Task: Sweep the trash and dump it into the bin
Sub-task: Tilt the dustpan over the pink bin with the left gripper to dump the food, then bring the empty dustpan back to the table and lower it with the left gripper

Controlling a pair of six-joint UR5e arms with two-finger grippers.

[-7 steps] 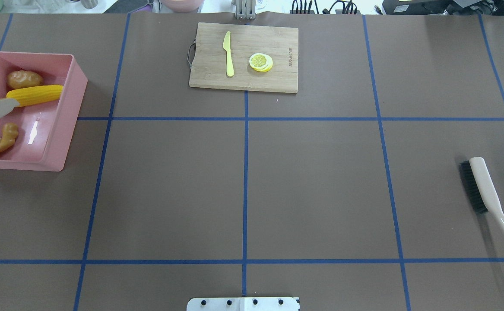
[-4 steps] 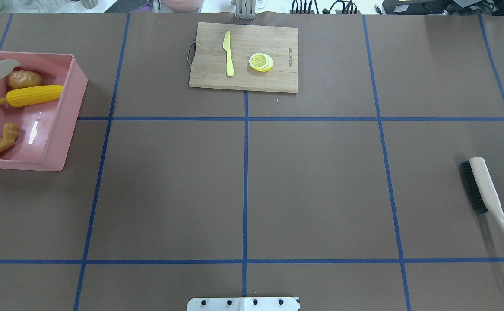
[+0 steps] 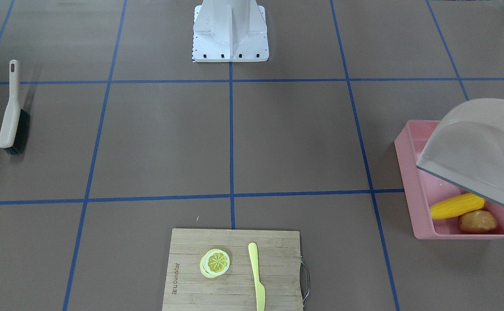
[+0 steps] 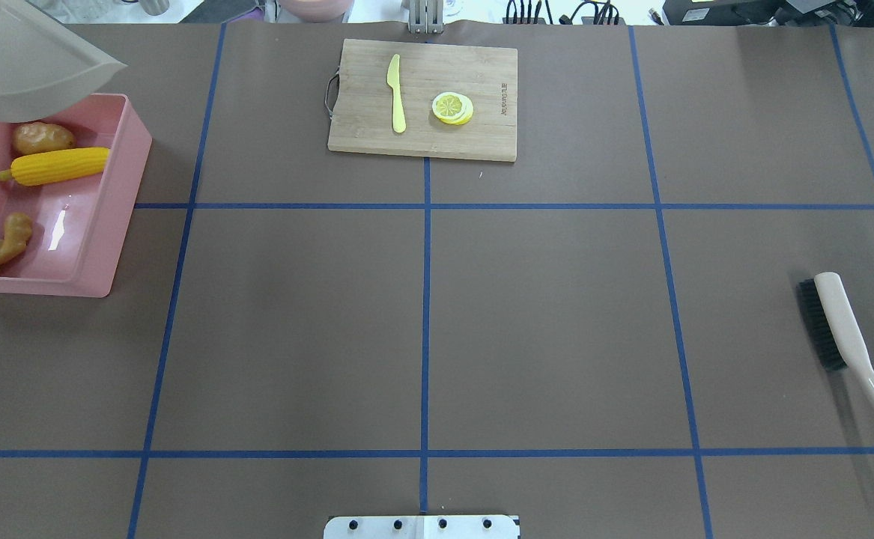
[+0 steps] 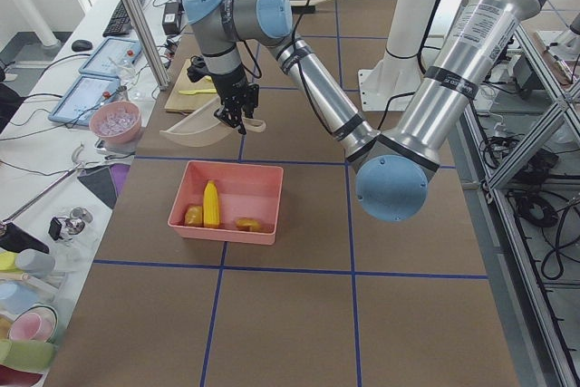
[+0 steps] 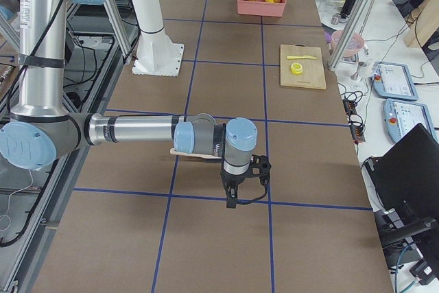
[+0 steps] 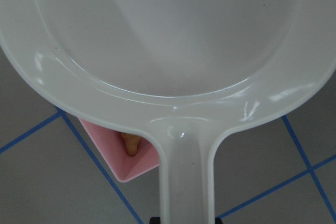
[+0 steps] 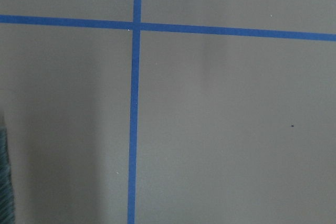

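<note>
Since the corn cob (image 4: 58,165), potato (image 4: 43,138) and ginger root (image 4: 2,243) lie inside the pink bin (image 4: 126,195) at the tabletop's left edge, we judge dumping done. Our left gripper (image 5: 234,115) clamps the dustpan (image 3: 476,164) by its handle, aloft over the bin's far end. Our right gripper (image 6: 240,186) stands open and empty above the tabletop. Next, the dustpan wants setting down on the tabletop.

I see a pink bin (image 4: 116,202), yellow corn (image 4: 58,165), a brown potato (image 4: 43,137), tan ginger (image 4: 6,239) and a beige dustpan (image 4: 21,67). My table (image 4: 556,314) is plain brown with a blue tape grid (image 4: 425,329); the brush (image 4: 850,337) is beige, black-bristled.
</note>
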